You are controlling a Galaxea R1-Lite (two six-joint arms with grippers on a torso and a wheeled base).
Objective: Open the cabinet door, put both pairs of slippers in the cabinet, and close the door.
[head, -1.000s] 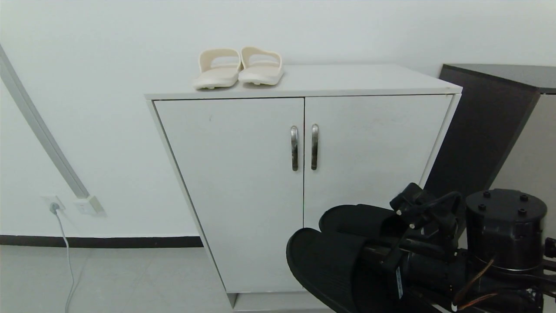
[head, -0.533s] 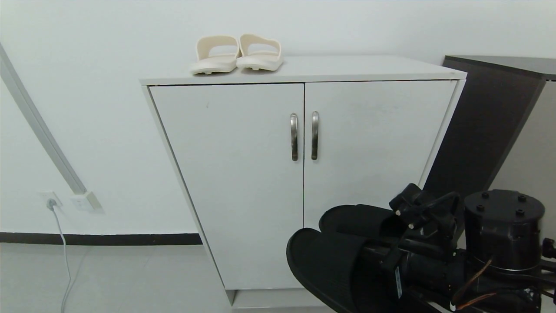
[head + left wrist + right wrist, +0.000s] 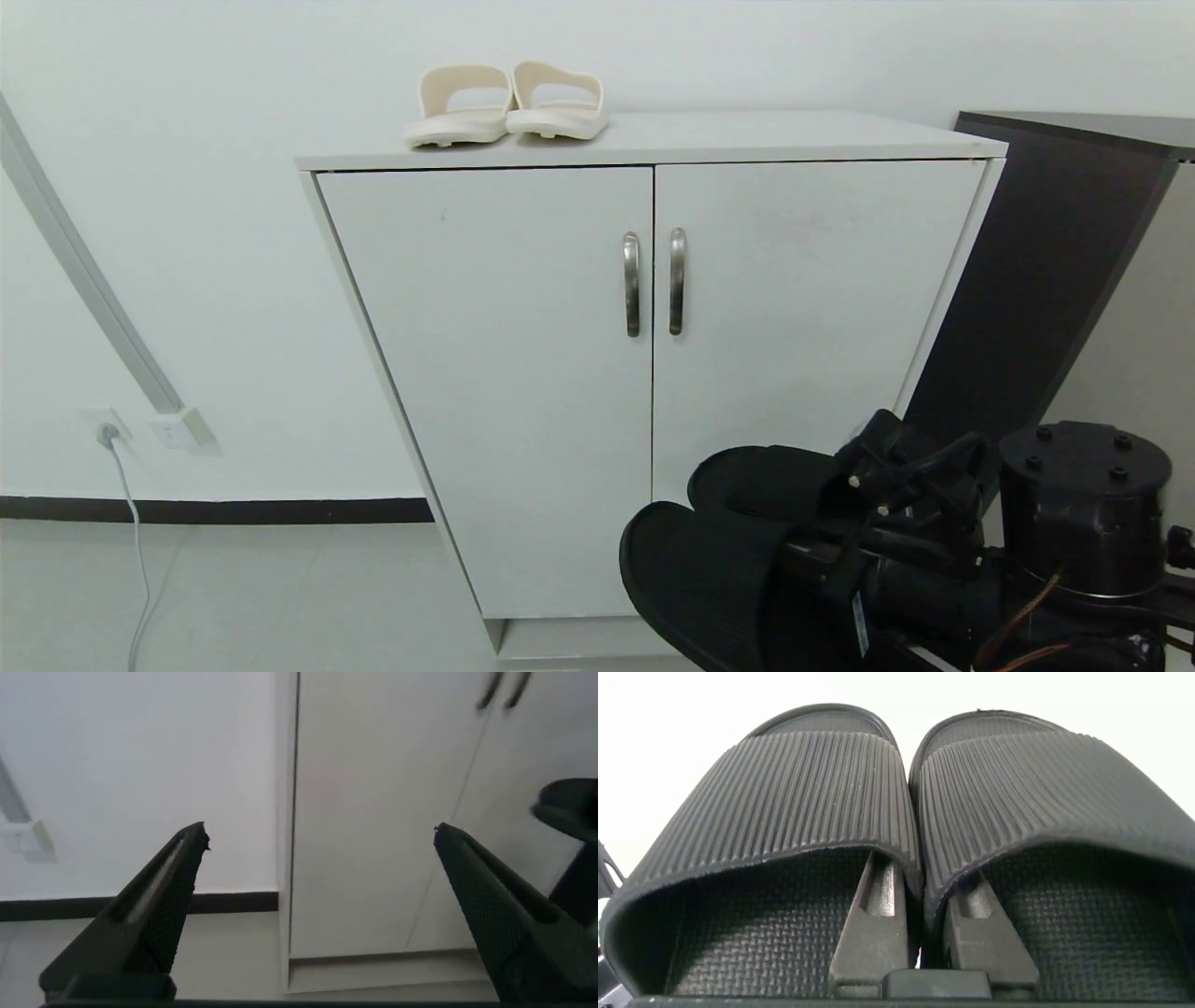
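Two doors on the white cabinet (image 3: 803,135), left door (image 3: 495,373) and right door (image 3: 803,308), both shut. So the opening step isn't done and nothing is stowed. Black slippers (image 3: 738,551) sit low at 5 o'clock in the head view, in front of the right door's bottom corner. The right gripper (image 3: 923,905) carries them, one finger inside each slipper, pinching the inner walls together. Cream slippers (image 3: 509,105) rest side by side on the cabinet top at 11 o'clock. Left gripper (image 3: 320,833) is spread wide and empty, facing the cabinet's lower left edge, well apart from it. Left handle (image 3: 632,284) and right handle (image 3: 677,281) stand upright just beside the centre seam. My read: the free left gripper goes up to a handle, clamps it and pulls along the hinge arc, with the loaded right arm kept out of the door swing.
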